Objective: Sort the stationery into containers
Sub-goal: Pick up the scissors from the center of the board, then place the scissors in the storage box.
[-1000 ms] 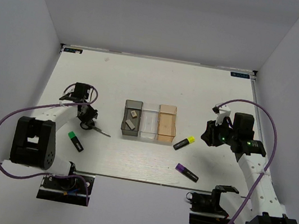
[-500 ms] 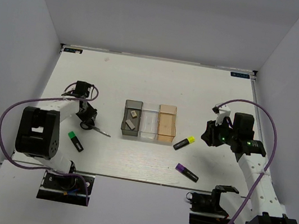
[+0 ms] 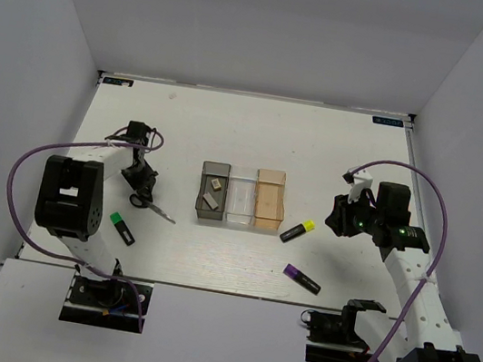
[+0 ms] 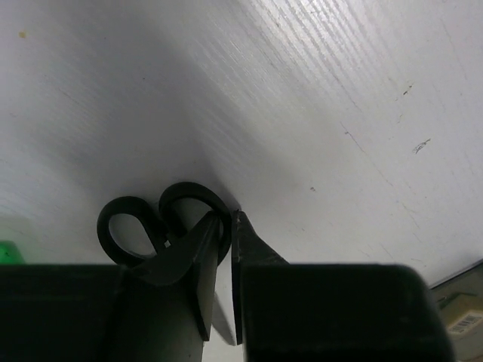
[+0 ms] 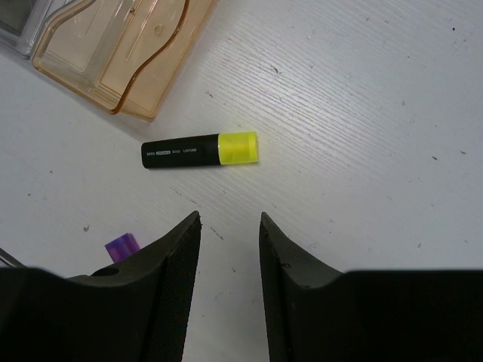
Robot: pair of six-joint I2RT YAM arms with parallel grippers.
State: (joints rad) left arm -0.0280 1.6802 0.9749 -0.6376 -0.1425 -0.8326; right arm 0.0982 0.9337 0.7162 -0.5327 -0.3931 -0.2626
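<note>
The black-handled scissors (image 3: 153, 206) lie on the white table left of the bins. My left gripper (image 3: 139, 187) stands over their handles. In the left wrist view its jaws (image 4: 224, 219) are nearly closed, pinching the rim of one handle ring (image 4: 192, 188). My right gripper (image 3: 339, 217) is open and empty above the table, just short of the yellow-ended marker (image 5: 200, 151). The purple-ended marker (image 3: 302, 279) lies nearer the front. The green-ended marker (image 3: 122, 227) lies front left. Two eraser blocks (image 3: 211, 200) sit in the dark grey bin (image 3: 202, 191).
The clear bin (image 3: 241, 201) and the amber bin (image 3: 268, 202) adjoin the grey one in a row at the table's middle. The amber bin's corner shows in the right wrist view (image 5: 113, 45). White walls enclose the table on three sides.
My left arm has swung its elbow back while its gripper stayed at the scissors' handles. The scissors have barely shifted. The right arm has not moved.
</note>
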